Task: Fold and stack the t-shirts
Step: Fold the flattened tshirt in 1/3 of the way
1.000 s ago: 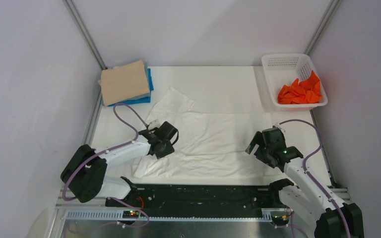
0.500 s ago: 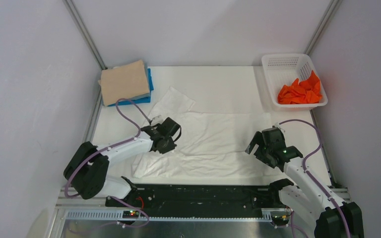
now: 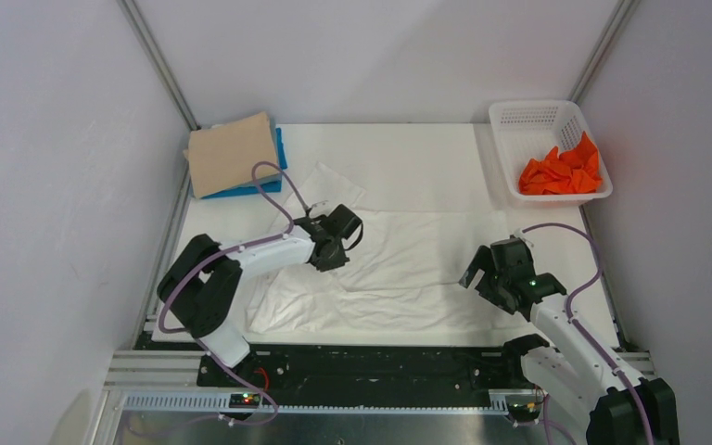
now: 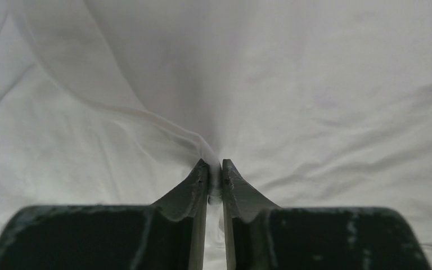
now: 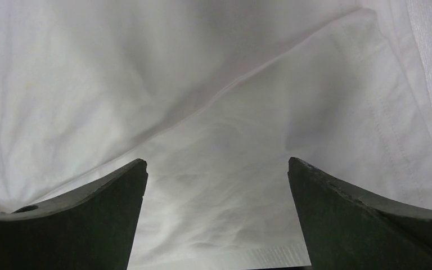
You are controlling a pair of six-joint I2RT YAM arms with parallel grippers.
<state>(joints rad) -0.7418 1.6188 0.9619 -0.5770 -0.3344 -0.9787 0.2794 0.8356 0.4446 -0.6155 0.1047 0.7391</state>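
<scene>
A thin white t-shirt [image 3: 399, 264] lies spread and wrinkled across the middle of the table. My left gripper [image 3: 341, 243] is shut on a pinch of its cloth near the shirt's left part; in the left wrist view the white fold [image 4: 202, 147] runs up from between the closed fingertips. My right gripper [image 3: 478, 274] hovers open over the shirt's right edge, with only white cloth [image 5: 219, 185] between its wide fingers. A folded beige-tan t-shirt [image 3: 232, 152] sits on a folded blue one [image 3: 279, 150] at the back left. An orange t-shirt [image 3: 561, 171] lies crumpled in the basket.
The white lattice basket [image 3: 528, 116] stands at the back right corner. The folded stack sits against the left rail. Grey walls close in the table on three sides. The black arm-base rail [image 3: 371, 366] runs along the near edge.
My left gripper has closed on the white cloth and moved right and away. The right arm has stayed put.
</scene>
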